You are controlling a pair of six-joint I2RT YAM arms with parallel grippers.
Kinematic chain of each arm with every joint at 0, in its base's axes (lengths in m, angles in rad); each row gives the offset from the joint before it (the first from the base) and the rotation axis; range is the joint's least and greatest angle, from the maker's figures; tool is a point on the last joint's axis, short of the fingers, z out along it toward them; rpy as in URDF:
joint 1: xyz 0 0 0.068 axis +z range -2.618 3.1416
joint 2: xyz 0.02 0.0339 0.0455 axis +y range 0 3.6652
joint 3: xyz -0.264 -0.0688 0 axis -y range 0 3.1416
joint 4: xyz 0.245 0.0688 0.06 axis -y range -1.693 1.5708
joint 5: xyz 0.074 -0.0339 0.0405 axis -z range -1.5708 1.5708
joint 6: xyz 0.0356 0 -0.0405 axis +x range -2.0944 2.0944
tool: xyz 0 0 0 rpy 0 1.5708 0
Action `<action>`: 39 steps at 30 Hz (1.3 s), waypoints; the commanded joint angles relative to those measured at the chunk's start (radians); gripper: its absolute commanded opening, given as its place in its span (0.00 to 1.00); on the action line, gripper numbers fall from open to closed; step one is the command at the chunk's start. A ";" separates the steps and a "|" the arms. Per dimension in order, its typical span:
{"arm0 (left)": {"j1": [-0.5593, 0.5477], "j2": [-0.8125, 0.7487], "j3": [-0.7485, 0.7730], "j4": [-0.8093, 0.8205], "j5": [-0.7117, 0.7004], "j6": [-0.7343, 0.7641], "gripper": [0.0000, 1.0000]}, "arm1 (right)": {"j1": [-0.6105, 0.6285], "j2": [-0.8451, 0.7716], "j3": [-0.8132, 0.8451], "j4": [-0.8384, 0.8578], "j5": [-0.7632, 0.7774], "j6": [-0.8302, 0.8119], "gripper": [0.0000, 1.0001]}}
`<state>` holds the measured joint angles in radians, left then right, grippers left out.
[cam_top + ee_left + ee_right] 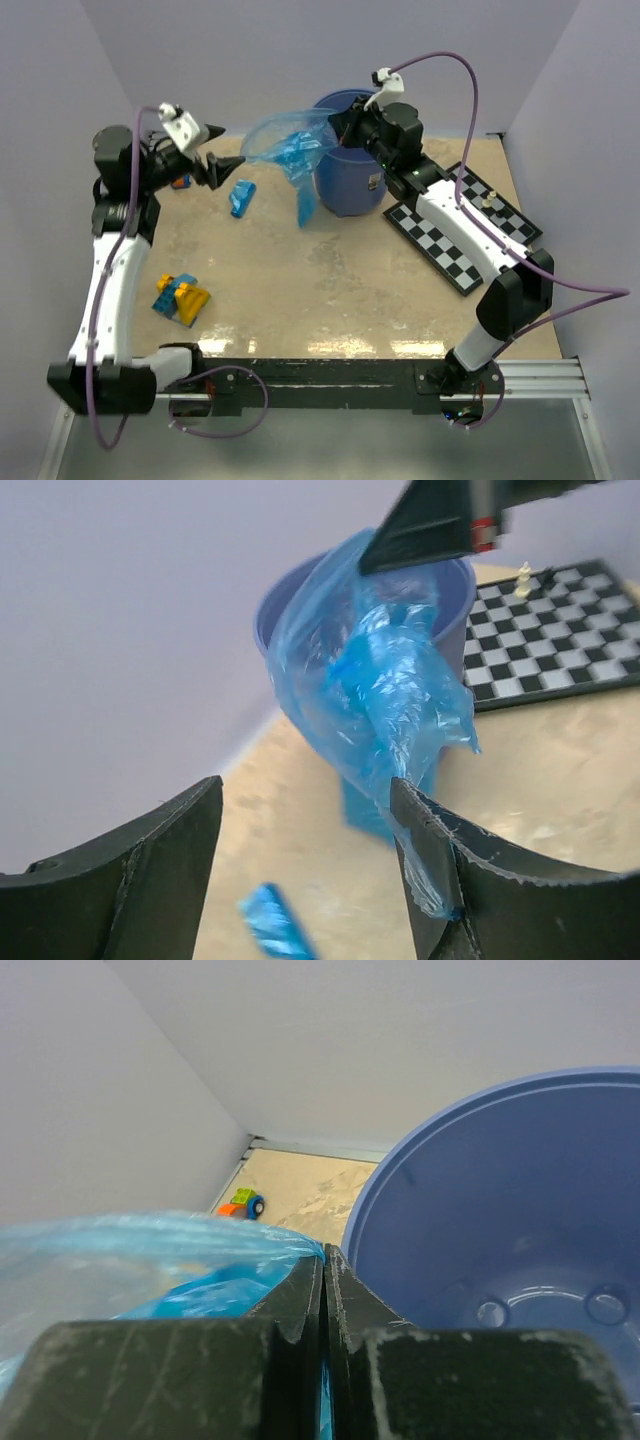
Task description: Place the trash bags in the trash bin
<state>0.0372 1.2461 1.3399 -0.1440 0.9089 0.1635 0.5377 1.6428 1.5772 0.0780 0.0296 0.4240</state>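
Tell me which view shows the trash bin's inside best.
The right wrist view: it looks straight into the trash bin, down to its floor. The top external view shows mostly its outer wall; in the left wrist view the trash bag covers most of it.

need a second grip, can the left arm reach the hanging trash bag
Probably yes: the left gripper is open and facing the trash bag, whose film reaches one finger; the right gripper pinches only its edge.

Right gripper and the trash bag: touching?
Touching. The right wrist view shows the right gripper shut on the trash bag, with blue film pinched between its fingers.
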 commanded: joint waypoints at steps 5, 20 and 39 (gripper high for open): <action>-0.382 -0.321 -0.270 -0.040 -0.319 0.813 0.71 | 0.011 0.023 0.063 0.020 -0.026 0.041 0.00; -0.343 -0.471 -0.300 -0.167 -0.524 0.918 0.76 | 0.013 0.029 0.030 0.012 0.121 0.053 0.00; -0.300 -0.580 -0.203 -0.545 -0.501 1.053 0.77 | -0.005 0.068 0.056 -0.003 0.132 0.093 0.00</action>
<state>-0.2684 0.6903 1.1282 -0.5468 0.2878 1.1824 0.5411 1.7138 1.5913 0.0402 0.1650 0.4824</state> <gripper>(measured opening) 0.751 0.007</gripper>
